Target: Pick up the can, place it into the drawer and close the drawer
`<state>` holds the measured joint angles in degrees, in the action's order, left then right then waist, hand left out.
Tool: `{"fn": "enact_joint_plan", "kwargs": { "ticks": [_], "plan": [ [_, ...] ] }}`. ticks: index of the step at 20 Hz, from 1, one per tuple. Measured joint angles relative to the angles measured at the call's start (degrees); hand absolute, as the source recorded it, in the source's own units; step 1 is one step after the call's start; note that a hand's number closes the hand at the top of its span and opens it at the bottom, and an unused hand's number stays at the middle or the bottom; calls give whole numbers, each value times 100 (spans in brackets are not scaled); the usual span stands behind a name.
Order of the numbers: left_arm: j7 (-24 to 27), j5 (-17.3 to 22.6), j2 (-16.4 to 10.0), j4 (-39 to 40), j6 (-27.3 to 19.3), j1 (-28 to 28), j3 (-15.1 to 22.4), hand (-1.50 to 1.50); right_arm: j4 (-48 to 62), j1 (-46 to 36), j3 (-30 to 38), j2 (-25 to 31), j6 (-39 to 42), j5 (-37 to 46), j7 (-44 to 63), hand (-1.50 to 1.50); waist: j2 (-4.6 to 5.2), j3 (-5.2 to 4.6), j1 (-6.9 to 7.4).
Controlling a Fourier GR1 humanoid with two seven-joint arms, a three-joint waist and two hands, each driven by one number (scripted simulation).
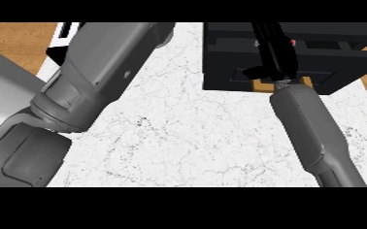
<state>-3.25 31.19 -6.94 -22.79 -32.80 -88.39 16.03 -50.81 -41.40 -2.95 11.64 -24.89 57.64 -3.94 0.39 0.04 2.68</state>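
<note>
Finding 1, position of the hands. The right hand (271,53) is over the black drawer (222,63) at the upper right of the head view, with the right forearm (308,126) running up to it from the lower right across the white marbled counter (193,136). The hand is black against the black drawer, so I cannot tell whether it is spread or closed round anything. The left forearm (100,77) crosses the left side of the view up to the top edge. The left hand does not show.

Finding 2, location of the can. No can stands on the visible counter. A small red fleck (291,42) shows at the right edge of the right hand, over the drawer. In my judgement this is probably the can, at or in that hand and mostly hidden by it. Its long axis cannot be read.

Finding 3, governing relation. The drawer stands open and lies directly beneath the right hand. The left forearm is well apart, to the left of the drawer. The right hand is plainly the nearer one for any placing.

Assessment. The step in hand appears to be the placing into the drawer. The closing is not yet done. The next move calls for setting the can down inside the drawer walls, not on the rim.
</note>
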Motion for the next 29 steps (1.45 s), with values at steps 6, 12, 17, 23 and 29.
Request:
{"fn": "enact_joint_plan", "kwargs": {
  "ticks": [6,12,17,23,29],
  "plan": [
    [-283,-68,-262,-428,112,287,31,-150,1170,-862,257,-154,-724,257,66,-150,10,1,95],
    [-566,-157,-529,-1025,199,665,141,-150,2084,-1546,490,-96,-1125,348,-15,-150,5,-5,221],
    [-725,-185,-757,-1408,304,947,163,-150,2663,-2019,583,-114,-1226,428,2,-150,49,3,272],
    [-875,-223,-931,-1925,319,1267,211,-150,3081,-2333,782,-56,-1156,305,-233,-150,97,26,321],
    [-972,-207,-1124,-2414,385,1685,223,-150,3211,-2444,1077,-68,-1014,-14,-826,-150,132,51,302]
  ]
}}
